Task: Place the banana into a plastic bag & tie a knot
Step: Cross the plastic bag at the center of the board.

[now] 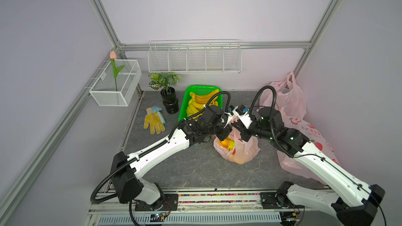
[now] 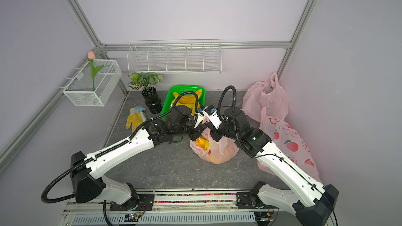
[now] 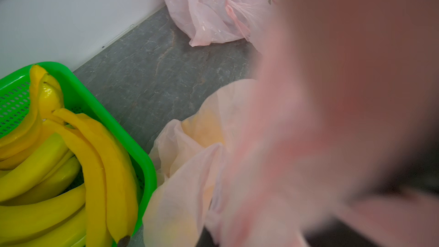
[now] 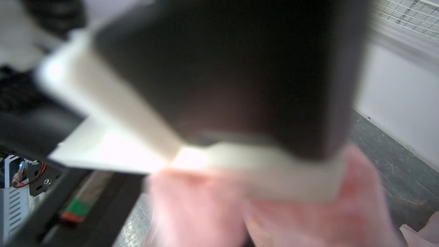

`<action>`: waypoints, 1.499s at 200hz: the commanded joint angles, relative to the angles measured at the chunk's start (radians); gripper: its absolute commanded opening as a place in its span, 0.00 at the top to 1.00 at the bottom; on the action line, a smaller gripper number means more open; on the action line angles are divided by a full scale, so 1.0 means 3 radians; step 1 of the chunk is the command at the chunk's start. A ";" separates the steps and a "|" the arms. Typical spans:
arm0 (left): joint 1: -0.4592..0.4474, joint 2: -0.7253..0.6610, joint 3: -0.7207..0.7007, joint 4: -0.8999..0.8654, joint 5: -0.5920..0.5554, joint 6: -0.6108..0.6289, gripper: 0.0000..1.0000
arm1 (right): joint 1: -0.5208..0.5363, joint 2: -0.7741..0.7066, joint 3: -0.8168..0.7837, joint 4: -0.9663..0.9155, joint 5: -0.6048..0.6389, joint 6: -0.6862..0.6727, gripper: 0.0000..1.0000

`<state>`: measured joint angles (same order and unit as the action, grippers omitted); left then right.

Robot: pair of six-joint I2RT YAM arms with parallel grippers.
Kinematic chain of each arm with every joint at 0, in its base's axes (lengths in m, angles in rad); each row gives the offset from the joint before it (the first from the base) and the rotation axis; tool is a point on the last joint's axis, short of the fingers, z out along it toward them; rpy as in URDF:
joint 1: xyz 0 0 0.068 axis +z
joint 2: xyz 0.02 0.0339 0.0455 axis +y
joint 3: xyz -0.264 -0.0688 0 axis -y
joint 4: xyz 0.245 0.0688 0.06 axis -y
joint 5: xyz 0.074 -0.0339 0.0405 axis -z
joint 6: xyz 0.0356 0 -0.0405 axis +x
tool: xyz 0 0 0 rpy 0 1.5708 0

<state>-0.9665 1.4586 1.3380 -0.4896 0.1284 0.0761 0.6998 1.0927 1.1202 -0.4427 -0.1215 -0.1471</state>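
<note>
Left gripper [image 1: 225, 132] and right gripper [image 1: 237, 125] clamped the thin pink plastic bag [image 1: 243, 152]; a jerk could've spilled its yellow banana [image 1: 226, 143] toward nine o'clock.

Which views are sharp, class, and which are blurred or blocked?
Both top views: sharp, evenly lit. Left wrist: bananas crisp, but the plastic bag near the lens smears half the frame pink. Right wrist: mostly out of focus; the wire rack and the arm's wiring are legible.
</note>
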 commanded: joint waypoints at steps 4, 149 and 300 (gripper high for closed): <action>-0.0030 -0.0161 -0.0112 0.0073 0.0393 0.0294 1.00 | -0.0008 0.0022 -0.0019 0.0096 -0.0096 -0.0075 0.93; 0.0133 -0.0738 -0.0581 0.0509 0.0743 0.0092 0.65 | 0.0231 -0.0088 -0.0261 0.0263 -0.0350 -0.0323 0.93; 0.0172 -0.0457 -0.0495 0.0625 0.0764 -0.0046 1.00 | 0.0276 -0.0416 -0.0466 0.0444 -0.0357 -0.0080 0.74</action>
<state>-0.9215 1.3056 1.1584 -0.3855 0.3820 0.0696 0.7727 1.0008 0.9997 -0.3168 -0.2092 -0.1921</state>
